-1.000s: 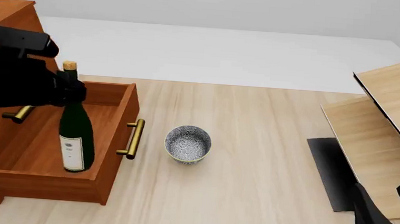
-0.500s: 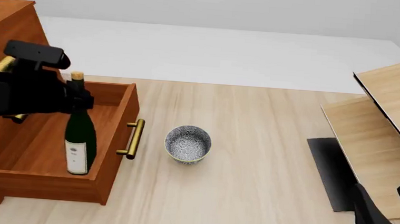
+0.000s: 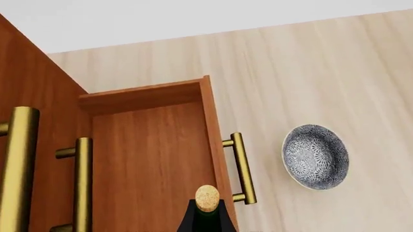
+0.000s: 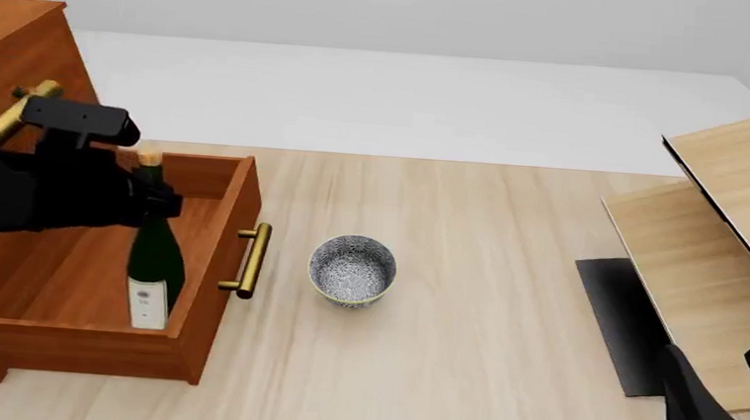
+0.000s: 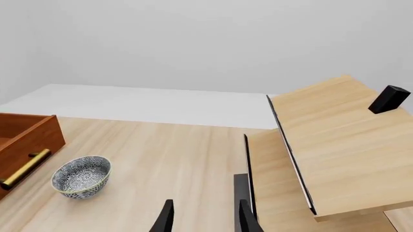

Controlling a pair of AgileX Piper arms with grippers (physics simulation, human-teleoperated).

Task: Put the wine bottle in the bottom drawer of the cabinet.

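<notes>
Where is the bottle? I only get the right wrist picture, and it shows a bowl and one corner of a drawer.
Observer: The bottle is inside the open drawer, close to its front wall.
Operator: Is it lying down in there?
Observer: No, it is upright, with the cork on top and the white label low on its side.
Operator: Is anything holding it?
Observer: Yes, the left gripper is closed around its neck, just under the cork.
</notes>
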